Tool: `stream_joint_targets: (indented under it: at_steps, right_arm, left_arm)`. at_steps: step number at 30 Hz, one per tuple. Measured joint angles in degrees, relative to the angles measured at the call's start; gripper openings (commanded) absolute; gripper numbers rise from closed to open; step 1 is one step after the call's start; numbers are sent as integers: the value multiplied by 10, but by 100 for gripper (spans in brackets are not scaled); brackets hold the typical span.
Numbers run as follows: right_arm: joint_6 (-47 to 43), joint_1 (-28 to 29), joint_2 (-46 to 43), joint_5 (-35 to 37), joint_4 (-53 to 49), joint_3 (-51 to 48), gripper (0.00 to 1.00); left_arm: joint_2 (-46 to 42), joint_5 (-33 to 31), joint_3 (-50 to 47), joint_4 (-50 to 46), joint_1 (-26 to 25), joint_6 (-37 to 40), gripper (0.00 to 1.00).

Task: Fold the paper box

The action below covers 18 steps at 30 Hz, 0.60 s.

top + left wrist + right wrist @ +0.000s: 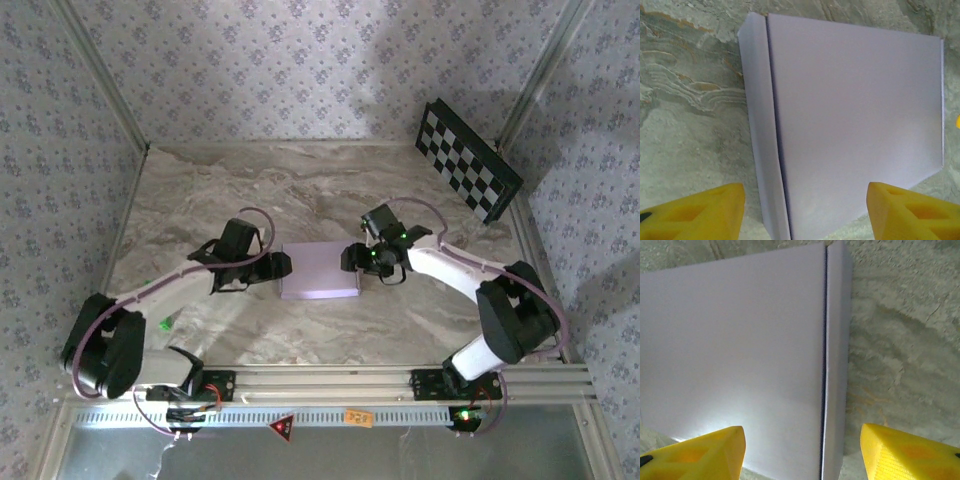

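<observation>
The table [200,190] has a marble-patterned top, pale grey with beige and brown veins. Near its middle the paper box [319,271] lies flat and closed, its pale lilac outside facing up, with a narrow side panel running along each short edge. At the far right corner a black-and-white checkerboard panel [468,160] stands tilted against the wall.

Paper box [735,355] — one end beyond the right wrist view's edge, underside unseen
</observation>
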Motion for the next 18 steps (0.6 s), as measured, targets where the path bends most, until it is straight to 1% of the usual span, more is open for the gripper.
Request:
stream_joint_targets:
  at_steps: [5, 9, 15, 18]
  right_arm:
    - [-17, -20, 47, -23, 1, 26, 60]
    - [-17, -18, 73, -44, 13, 36, 57]
    - [8, 1, 101, -38, 17, 69, 55]
    - [23, 20, 127, -26, 16, 110, 54]
  left_arm:
    - [61, 24, 28, 5, 1, 7, 60]
    - [81, 40, 36, 15, 1, 8, 54]
    - [86, 24, 57, -7, 16, 20, 53]
    - [86, 16, 67, -28, 44, 35, 53]
